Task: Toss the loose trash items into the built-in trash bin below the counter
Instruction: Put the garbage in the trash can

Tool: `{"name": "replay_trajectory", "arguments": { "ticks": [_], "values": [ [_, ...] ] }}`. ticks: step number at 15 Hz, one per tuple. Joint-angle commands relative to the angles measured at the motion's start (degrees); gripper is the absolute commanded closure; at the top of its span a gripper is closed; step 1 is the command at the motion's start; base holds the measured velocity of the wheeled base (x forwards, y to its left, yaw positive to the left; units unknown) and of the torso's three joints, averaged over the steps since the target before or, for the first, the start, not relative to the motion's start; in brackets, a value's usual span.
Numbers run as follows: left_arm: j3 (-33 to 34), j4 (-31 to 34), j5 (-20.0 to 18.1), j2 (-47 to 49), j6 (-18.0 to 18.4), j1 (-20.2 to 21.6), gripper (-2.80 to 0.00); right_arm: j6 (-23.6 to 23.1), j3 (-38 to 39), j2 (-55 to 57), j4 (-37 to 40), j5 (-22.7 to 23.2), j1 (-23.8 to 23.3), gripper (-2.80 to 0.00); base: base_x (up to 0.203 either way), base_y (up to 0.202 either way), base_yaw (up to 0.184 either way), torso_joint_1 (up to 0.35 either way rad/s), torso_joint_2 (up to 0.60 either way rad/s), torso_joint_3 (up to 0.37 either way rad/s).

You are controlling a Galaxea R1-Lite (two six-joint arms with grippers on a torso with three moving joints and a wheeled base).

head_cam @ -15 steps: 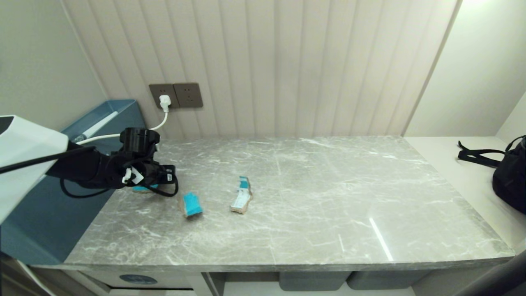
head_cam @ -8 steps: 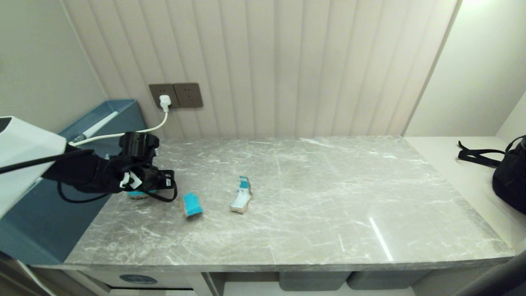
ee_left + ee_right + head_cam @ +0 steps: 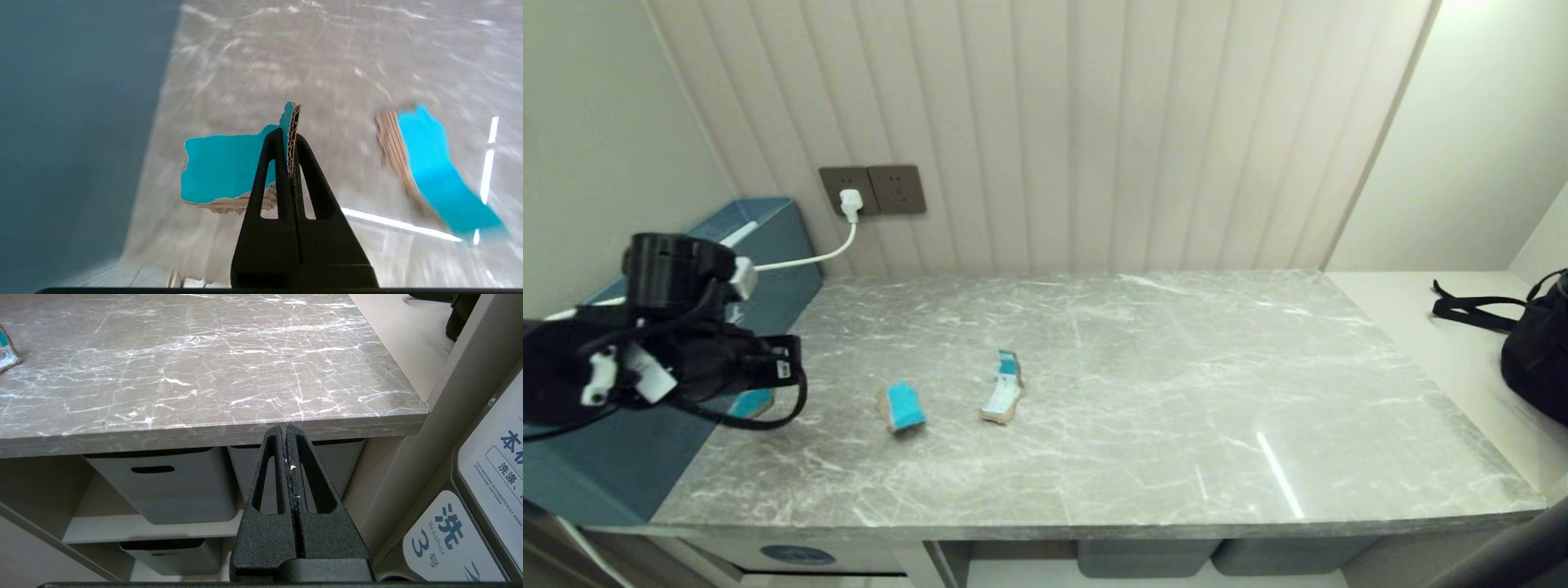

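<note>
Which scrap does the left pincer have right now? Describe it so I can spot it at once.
Start at the grey marble counter and go to its left end, beside the blue box. There the left pincer is shut on a teal-faced scrap held by its torn corrugated edge. Unlike the two scraps lying flat mid-counter, it hangs clear of the surface.

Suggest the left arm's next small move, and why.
Probably carry the scrap down toward the bin flap: the left gripper is shut on its edge, lifted off the counter, and the flap sits below the front edge.
</note>
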Motion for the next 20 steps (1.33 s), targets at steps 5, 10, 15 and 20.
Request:
{"name": "replay_trajectory", "arguments": {
  "ticks": [5,10,15,20],
  "values": [
    [13.52,0.63,-3.06,-32.36,-0.07,2.17,0.00,0.03,0.09,0.00,-0.02,-0.01,0.01,0.00,0.000,0.000,0.000,0.000,0.00,0.000],
    [28.29,3.44,-10.11,-58.59,2.11,8.14,0.00,0.03,0.09,0.00,-0.02,-0.01,0.01,0.00,0.000,0.000,0.000,0.000,0.00,0.000],
    [34.75,10.52,-12.80,-72.35,7.49,10.70,0.00,0.03,0.09,0.00,-0.02,-0.01,0.01,0.00,0.000,0.000,0.000,0.000,0.00,0.000],
    [40.81,10.76,-11.59,-77.95,7.64,10.97,0.00,0.03,0.09,0.00,-0.02,-0.01,0.01,0.00,0.000,0.000,0.000,0.000,0.00,0.000]
  ]
}}
